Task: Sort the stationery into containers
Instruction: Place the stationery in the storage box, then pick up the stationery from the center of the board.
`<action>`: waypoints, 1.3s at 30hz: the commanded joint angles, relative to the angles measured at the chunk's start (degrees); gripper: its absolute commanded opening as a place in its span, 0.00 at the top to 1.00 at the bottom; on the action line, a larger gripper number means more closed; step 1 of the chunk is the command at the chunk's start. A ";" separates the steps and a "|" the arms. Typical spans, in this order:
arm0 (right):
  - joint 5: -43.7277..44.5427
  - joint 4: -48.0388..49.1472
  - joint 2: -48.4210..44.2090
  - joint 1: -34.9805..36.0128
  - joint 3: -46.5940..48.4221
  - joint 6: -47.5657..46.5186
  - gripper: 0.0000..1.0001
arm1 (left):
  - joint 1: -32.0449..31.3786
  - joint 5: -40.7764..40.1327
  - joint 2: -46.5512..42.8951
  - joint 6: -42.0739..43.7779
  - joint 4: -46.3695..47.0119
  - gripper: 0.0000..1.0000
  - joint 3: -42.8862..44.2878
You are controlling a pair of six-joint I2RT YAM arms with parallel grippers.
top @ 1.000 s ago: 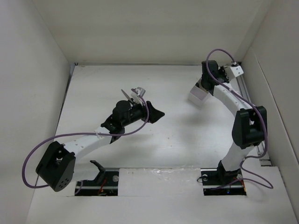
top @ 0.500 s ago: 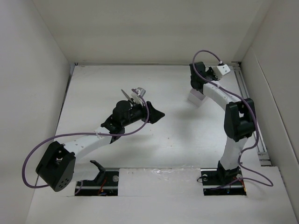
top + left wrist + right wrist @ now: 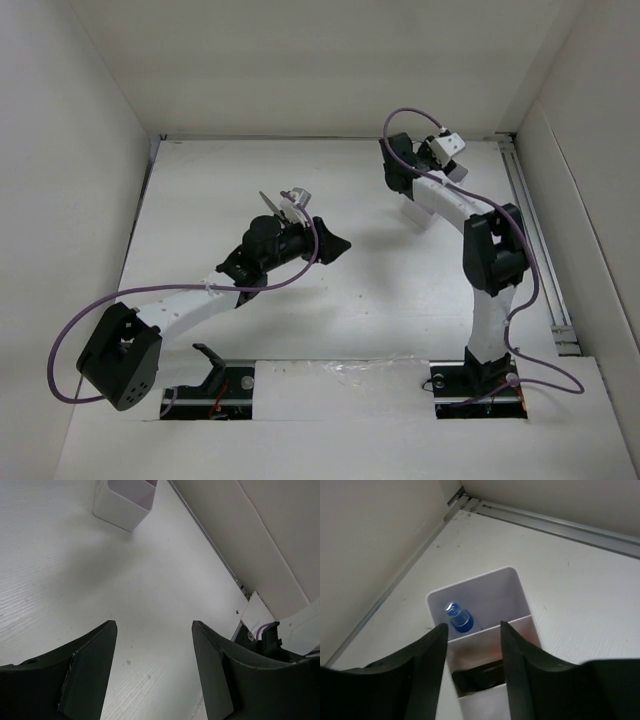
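Since a second back our right arm (image 3: pixel 485 255) has swung left and the right tool (image 3: pixel 472 627) has spread apart over the white bin (image 3: pixel 520 587), light-blue pen (image 3: pixel 458 618) standing in its far compartment, so that drop looks done and next we'd lift clear, left tool (image 3: pixel 154 625) apart and empty.

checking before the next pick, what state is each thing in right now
left hand: open, holding nothing
right hand: open, holding nothing, over the bin
bin: upright, split into compartments
blue pen: standing in the bin's end compartment
dark thing: in the next compartment, too dim to identify
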 commanded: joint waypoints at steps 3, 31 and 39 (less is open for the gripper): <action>-1.64 -0.32 -2.54 2.21 3.18 -0.30 0.32 | -0.32 -6.92 0.32 -0.20 -3.88 0.43 1.84; -46.22 16.82 -34.54 13.38 -39.10 3.66 1.00 | 2.31 -55.44 19.02 -20.40 -37.71 0.50 20.21; -49.30 16.82 -35.77 13.90 -39.10 3.04 0.86 | 8.55 -53.26 26.06 -23.13 -40.45 0.42 24.88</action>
